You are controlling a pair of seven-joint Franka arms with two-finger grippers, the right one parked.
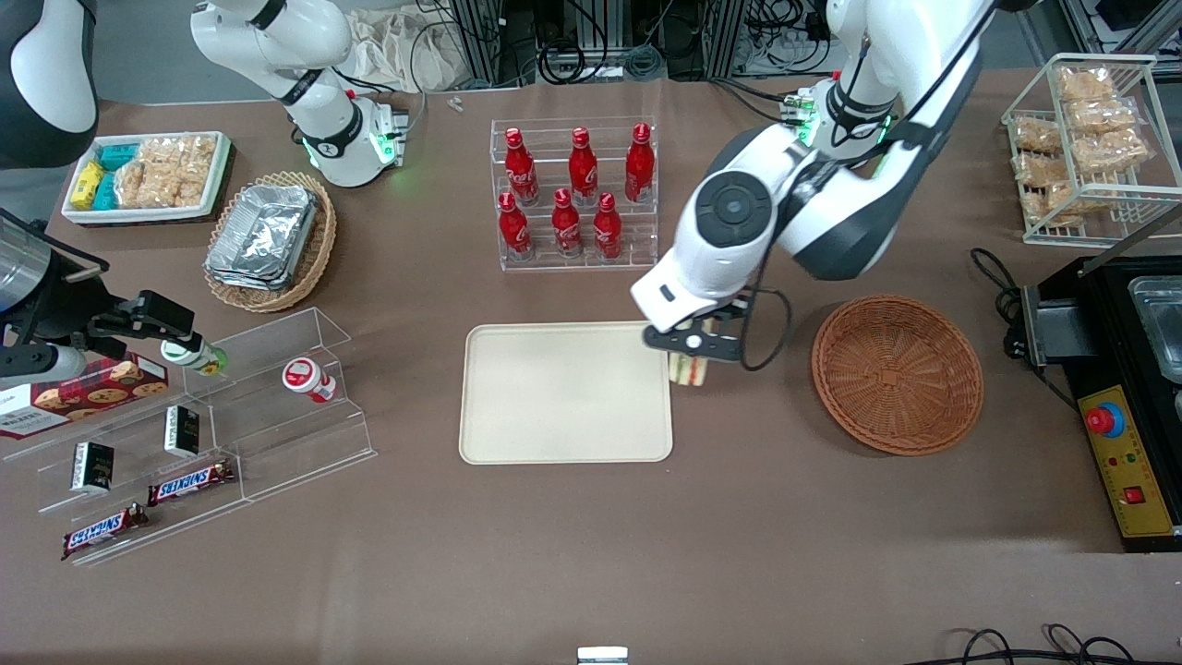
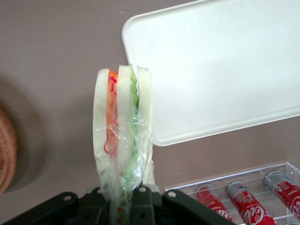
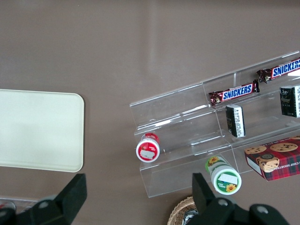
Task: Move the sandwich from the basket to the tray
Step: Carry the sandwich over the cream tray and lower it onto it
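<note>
So the gripper [image 1: 694,346] is pinching the sandwich [image 1: 691,368] in mid-air, right at the tray [image 1: 565,392] edge.

Left arm reaches down from about 1 o'clock, elbow bent, wrist pointing down at the table. Sandwich hangs clamped by its wrapper well above the tray's rim on the basket [image 1: 897,373] side; the basket sits well apart at 3 o'clock from it.

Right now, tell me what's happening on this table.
The working arm's gripper is shut on the wrapped sandwich, holding it in the air just past the edge of the beige tray, between the tray and the round wicker basket. The basket is empty and nothing lies on the tray, so the sandwich is out but not yet set down.
</note>
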